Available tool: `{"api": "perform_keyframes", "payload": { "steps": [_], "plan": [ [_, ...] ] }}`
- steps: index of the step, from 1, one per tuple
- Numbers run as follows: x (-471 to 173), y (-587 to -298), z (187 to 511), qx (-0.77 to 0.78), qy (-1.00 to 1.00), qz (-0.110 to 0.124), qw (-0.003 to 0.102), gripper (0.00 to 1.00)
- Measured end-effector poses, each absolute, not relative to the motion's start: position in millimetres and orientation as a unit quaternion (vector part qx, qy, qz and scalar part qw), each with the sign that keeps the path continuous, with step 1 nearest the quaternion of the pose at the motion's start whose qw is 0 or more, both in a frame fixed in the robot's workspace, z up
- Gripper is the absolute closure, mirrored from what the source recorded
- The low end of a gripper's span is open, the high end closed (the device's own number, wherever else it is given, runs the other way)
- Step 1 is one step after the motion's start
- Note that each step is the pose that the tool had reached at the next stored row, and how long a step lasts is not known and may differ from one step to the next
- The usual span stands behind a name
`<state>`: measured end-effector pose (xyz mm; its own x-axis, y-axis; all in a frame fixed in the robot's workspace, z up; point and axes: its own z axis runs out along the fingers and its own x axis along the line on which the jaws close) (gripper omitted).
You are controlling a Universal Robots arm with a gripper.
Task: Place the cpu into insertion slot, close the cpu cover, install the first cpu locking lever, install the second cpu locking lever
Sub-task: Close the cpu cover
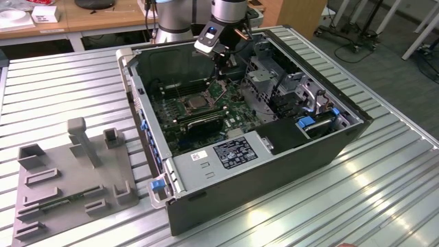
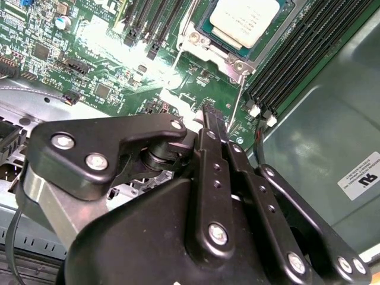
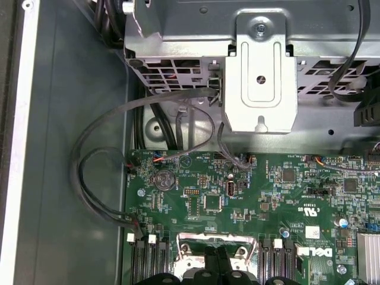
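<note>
Silvery cpu [image 2: 244,21], partly cut off from view, lies near black jaws pressed together.

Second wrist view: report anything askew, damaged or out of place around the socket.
Nothing stands out. The small square silvery-grey cpu lies flat in its socket beside the raised thin silver metal cpu cover frame on the green circuit board; no damage shows.

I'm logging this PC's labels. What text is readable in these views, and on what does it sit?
Label on the power supply: too small to read.
Sticker on the case wall: blurred, cut by the frame edge.
Fine white print on the motherboard: too small to read.
Marking on the cpu: too faint to read.
</note>
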<state>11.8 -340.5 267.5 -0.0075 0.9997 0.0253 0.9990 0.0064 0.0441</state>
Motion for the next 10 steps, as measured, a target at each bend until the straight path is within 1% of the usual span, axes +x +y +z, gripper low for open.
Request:
{"api": "perform_keyframes", "payload": {
  "steps": [10],
  "plan": [
    [18.2, -340.5, 267.1, 0.704, 0.709, 0.025, 0.007, 0.89]
  ]
}}
